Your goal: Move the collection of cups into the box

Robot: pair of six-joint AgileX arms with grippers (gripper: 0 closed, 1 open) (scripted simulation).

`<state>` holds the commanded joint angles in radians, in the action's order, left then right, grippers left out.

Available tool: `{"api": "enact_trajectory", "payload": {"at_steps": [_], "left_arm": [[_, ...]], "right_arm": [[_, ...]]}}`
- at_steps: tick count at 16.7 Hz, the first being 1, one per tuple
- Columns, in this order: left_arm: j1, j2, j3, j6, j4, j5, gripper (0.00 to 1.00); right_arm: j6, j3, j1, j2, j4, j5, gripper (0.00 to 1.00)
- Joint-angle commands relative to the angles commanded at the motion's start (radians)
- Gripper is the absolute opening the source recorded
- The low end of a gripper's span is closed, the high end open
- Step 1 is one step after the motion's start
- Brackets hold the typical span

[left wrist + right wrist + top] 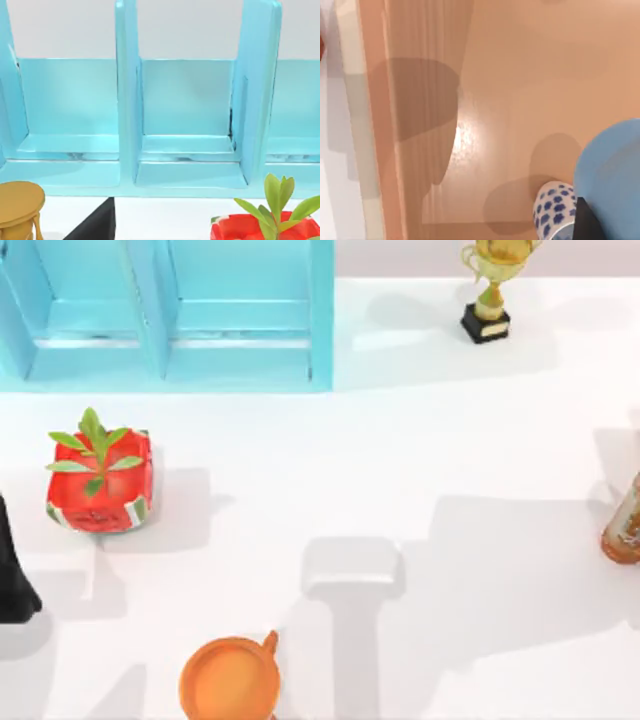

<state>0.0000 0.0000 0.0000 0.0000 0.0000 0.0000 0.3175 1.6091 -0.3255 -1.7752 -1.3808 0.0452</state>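
- In the right wrist view, a plain blue cup showed side by side with a smaller white cup with a dark-blue dotted pattern that sat on the tan wooden floor of the box, with the box's wall running along one side
- A dark piece of the right tool showed just beside both cups; whether it was open or closed could not be told
- From above, the left arm was a dark shape at the table's left edge; its tool's state could not be told
- A light-blue shelf unit stood at the far left
- A red pot holding a green plant stood on the left
- An orange mug sat at the near edge
- A gold trophy stood far right; the plaque on its black base was not readable
- A brown bottle lay at the right edge, its label unreadable
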Motion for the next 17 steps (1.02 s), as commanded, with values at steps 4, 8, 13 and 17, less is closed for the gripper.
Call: {"api": "enact_trajectory", "payload": {"at_steps": [4,8,13,17], "left_arm": [[0.0,0.0,0.0,0.0,0.0,0.0,1.0],[0.0,0.0,0.0,0.0,0.0,0.0,1.0],[0.0,0.0,0.0,0.0,0.0,0.0,1.0],[0.0,0.0,0.0,0.0,0.0,0.0,1.0]], "right_arm": [[-0.002,0.0,0.002,-0.005,0.005,0.002,0.0],[0.003,-0.079,-0.014,-0.009,0.097,0.001,0.0],[0.027,-0.212,-0.027,-0.025,0.239,-0.001,0.0],[0.028,-0.222,-0.028,-0.026,0.249,-0.001,0.0]]}}
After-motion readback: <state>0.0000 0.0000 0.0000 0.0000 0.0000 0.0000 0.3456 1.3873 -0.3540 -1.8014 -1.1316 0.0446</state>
